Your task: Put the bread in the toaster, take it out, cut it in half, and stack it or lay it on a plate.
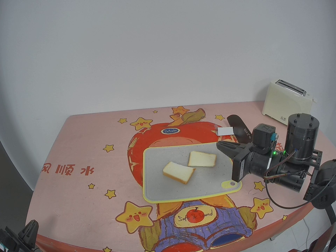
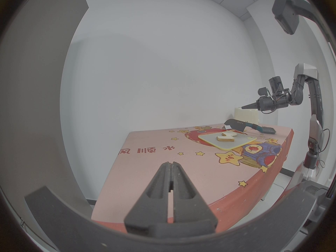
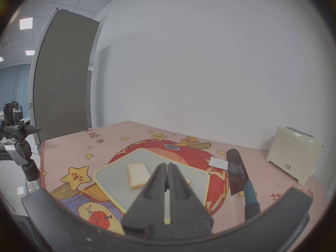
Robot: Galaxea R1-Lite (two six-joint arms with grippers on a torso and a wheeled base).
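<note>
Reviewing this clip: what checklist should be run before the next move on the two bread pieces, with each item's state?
1. Cut done: ok, near piece and far piece lie on the cutting board.
2. Knife put down: ok, on the table beside the board.
3. Right gripper empty: ok, above the board's right edge.
4. Right gripper open for grasping: not ok, shut.
5. Left gripper clear of the board: ok, shut, off the near-left corner.

The dark grey left claw (image 2: 171, 165), fingers pressed together, hangs by the near end of the pink cartoon-printed bench (image 2: 210, 172). Far across it, two pale bread halves (image 2: 226, 137) lie on a grey, yellow-rimmed cutting board (image 2: 245, 140).
</note>
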